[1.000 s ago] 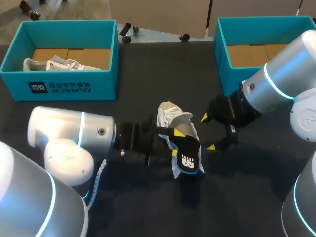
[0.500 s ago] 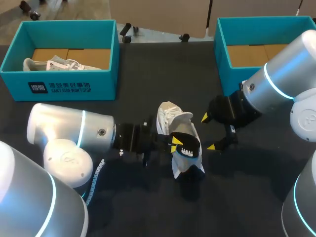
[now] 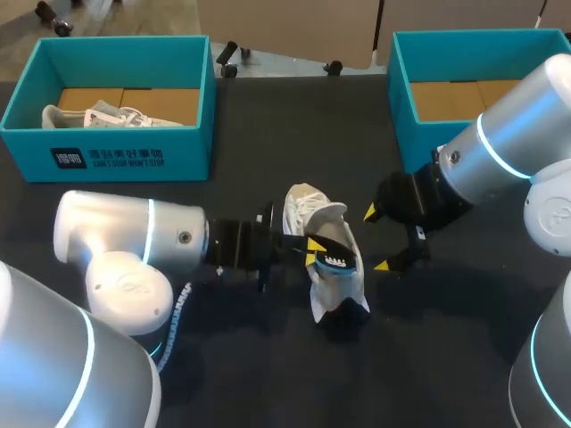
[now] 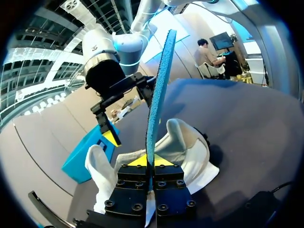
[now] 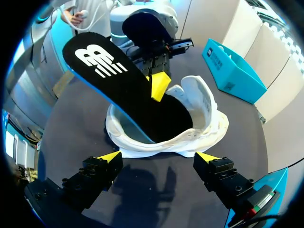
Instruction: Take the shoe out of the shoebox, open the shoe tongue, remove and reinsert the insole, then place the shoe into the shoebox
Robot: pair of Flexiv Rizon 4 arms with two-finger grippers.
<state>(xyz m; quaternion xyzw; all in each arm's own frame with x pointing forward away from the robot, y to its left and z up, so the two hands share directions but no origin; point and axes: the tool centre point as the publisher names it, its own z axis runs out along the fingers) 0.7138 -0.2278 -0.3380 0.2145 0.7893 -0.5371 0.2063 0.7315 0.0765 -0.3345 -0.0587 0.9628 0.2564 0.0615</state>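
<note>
Our left gripper (image 4: 151, 161) is pinching the insole (image 4: 159, 95) edge-on between both fingers. Its finger blocks are covering the near part of the shoe (image 4: 190, 147). The insole's lower end is sitting down inside the shoe, hidden there. Our right gripper (image 5: 157, 156) is hanging open and empty just beside the shoe, not touching it. The shoe is lying on the table (image 3: 294, 116) between both grippers, well apart from the left shoebox (image 3: 107, 156) and the right shoebox (image 3: 406, 125). The left shoebox's wall is partly hiding a second shoe (image 3: 98, 116).
</note>
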